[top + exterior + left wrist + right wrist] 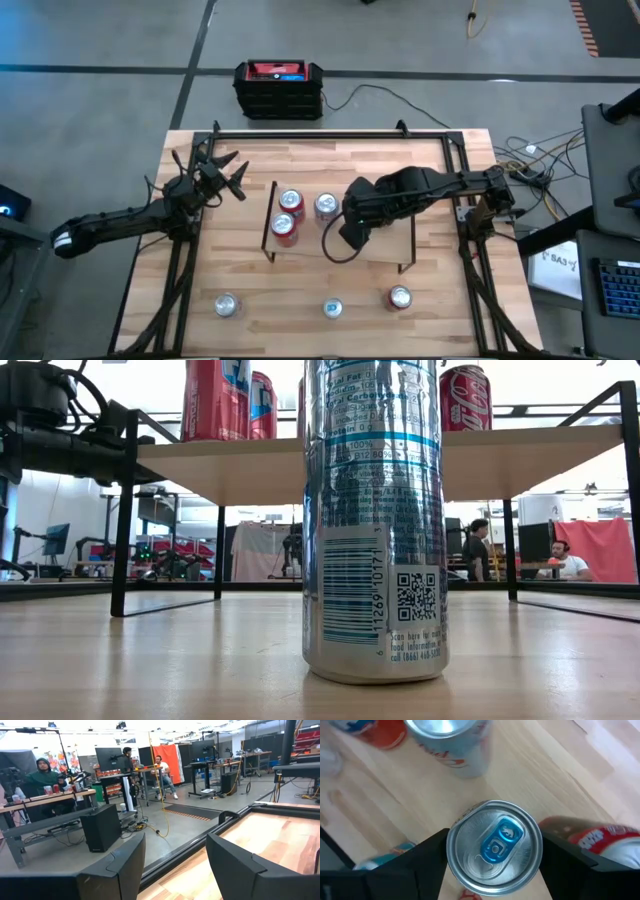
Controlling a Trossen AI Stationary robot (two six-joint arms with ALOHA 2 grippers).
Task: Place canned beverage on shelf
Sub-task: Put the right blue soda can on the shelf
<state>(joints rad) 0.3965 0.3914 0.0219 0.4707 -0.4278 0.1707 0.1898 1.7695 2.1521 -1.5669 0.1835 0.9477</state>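
A silver blue-tabbed can (494, 845) is clasped between the right gripper's (492, 851) fingers above the light-wood shelf (385, 245); the left gripper (222, 172) is held splayed at the table's far-left corner.

Even overhead light fills the high view, and the tabletop (250, 285) carries only faint shadows under the arms. In the low view the tall silver can (375, 520) stands sharp with vertical glare streaks on its side, the bright room behind washes toward white, and the shelf (250, 465) shows its shaded underside. In the right wrist view the can top with the blue tab (495, 847) is in focus with soft reflections, while the cans around it blur; the left wrist view is bright and bends slightly at its edges.
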